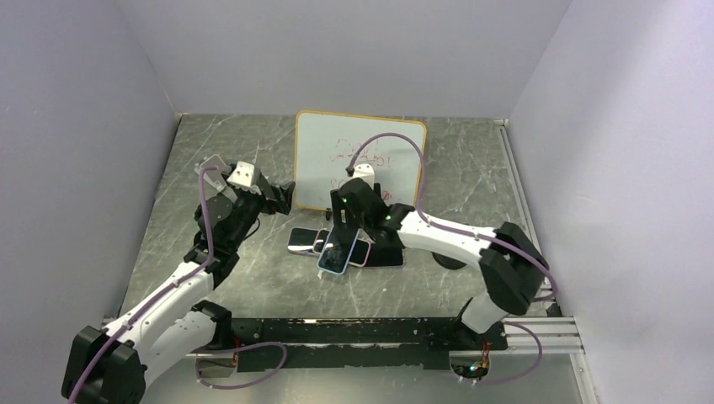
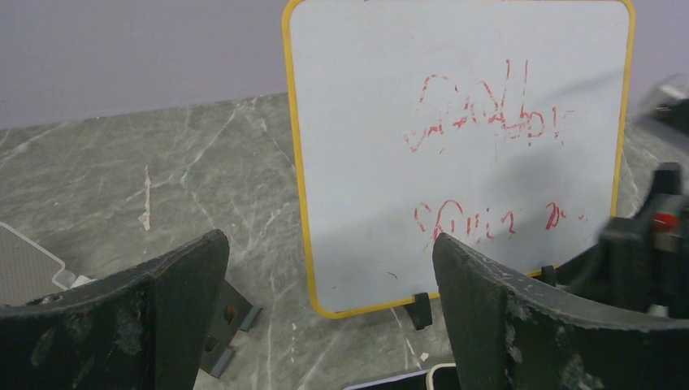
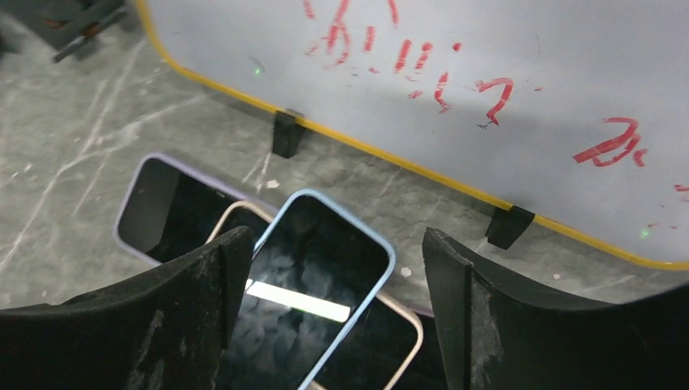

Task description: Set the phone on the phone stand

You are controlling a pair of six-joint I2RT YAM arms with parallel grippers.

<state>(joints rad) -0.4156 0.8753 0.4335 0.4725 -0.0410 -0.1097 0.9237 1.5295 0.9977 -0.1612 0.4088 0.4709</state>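
Several phones lie overlapped on the marble table in front of the whiteboard. A blue-cased phone (image 1: pixel 334 257) lies on top, screen up, tilted; it also shows in the right wrist view (image 3: pixel 325 268). Under it are a purple-cased phone (image 3: pixel 154 215) and a beige-cased phone (image 3: pixel 382 341). My right gripper (image 1: pixel 345 223) (image 3: pixel 333 309) is open, hovering above the blue phone's far end; the right finger does not touch it. A dark grey bracket (image 2: pixel 231 321), possibly the phone stand, sits left of the whiteboard foot. My left gripper (image 1: pixel 282 195) (image 2: pixel 325 325) is open and empty well above the table.
A yellow-framed whiteboard (image 1: pixel 360 160) with red scribbles stands upright on black feet behind the phones. A flat light-grey object (image 2: pixel 24 268) lies at the far left of the left wrist view. Purple walls enclose the table on three sides.
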